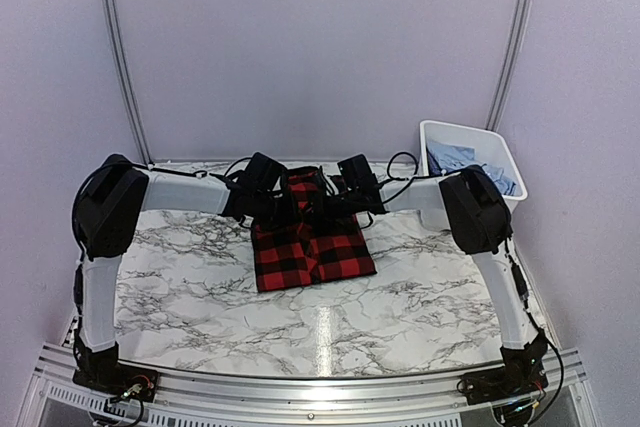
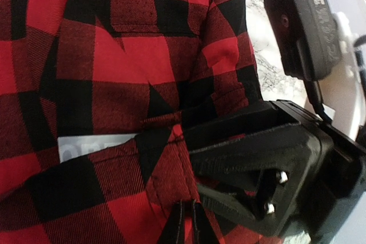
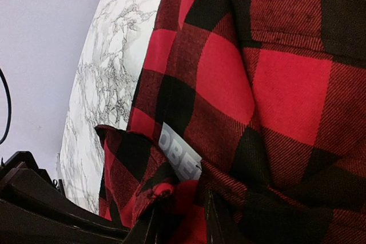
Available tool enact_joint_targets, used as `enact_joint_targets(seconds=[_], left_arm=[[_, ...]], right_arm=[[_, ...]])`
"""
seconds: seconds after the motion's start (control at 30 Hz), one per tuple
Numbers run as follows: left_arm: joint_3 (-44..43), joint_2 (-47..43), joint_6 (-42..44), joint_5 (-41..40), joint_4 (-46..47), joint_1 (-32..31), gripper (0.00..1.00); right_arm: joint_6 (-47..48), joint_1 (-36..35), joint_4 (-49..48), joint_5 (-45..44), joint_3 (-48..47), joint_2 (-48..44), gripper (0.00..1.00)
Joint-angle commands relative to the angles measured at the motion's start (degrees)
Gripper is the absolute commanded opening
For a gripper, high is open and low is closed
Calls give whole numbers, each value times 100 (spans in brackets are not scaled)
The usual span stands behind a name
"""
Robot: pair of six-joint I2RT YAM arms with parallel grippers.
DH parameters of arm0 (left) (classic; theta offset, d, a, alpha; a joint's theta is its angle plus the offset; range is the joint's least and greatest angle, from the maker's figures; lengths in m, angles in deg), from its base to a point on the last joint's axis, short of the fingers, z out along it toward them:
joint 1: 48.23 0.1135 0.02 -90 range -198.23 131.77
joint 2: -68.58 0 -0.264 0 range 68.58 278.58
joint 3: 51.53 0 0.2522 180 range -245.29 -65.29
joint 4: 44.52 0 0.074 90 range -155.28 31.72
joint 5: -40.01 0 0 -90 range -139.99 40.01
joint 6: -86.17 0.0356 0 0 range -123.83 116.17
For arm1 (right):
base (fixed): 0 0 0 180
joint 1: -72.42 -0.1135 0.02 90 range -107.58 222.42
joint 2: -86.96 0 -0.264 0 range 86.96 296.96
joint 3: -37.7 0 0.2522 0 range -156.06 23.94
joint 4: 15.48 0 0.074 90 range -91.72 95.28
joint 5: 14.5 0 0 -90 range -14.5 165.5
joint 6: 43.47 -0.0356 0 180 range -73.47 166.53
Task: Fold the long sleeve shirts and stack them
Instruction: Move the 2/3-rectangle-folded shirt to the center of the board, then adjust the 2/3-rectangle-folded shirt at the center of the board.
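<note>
Evidently left gripper (image 2: 184, 221) pinched flannel shirt (image 1: 312, 252) near its middle; right gripper (image 3: 180, 221) alongside, grip unclear; shirt body lay nearward and farward of both.

Left gripper (image 2: 187, 224) pinched shut, right gripper (image 3: 180, 224) close beside.

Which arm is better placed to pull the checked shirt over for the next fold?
Left, probably. The left tool is pinched shut on the red-and-black shirt near its middle. The right tool straddles the cloth with its jaws apart, so its grip looks unsettled.
</note>
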State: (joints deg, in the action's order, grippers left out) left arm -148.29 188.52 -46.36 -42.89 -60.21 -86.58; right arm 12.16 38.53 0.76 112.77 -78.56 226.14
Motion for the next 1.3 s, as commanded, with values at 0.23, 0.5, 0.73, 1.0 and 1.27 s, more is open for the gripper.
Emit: enact_joint_targets(seconds=[0.23,0.5,0.73,1.0,1.27], left_arm=[[-1205,1222,128,360,-250,72,7],[-1426,1125,272,430,-349,73,13],[-904,268,376,199,-373,99,19],[435,-861,209,-910,-633,521,22],[839,-770,227,-1066,-703,735,26]], right_arm=[[414,183,319,-1379,657,-897,32],[850,289,593,-1776,1023,-1528,40],[1235,401,995,-2521,1061,-1605,41],[1604,603,1202,-2787,1095,-1534,46],[1670,608,1219,-2827,1070,-1472,47]])
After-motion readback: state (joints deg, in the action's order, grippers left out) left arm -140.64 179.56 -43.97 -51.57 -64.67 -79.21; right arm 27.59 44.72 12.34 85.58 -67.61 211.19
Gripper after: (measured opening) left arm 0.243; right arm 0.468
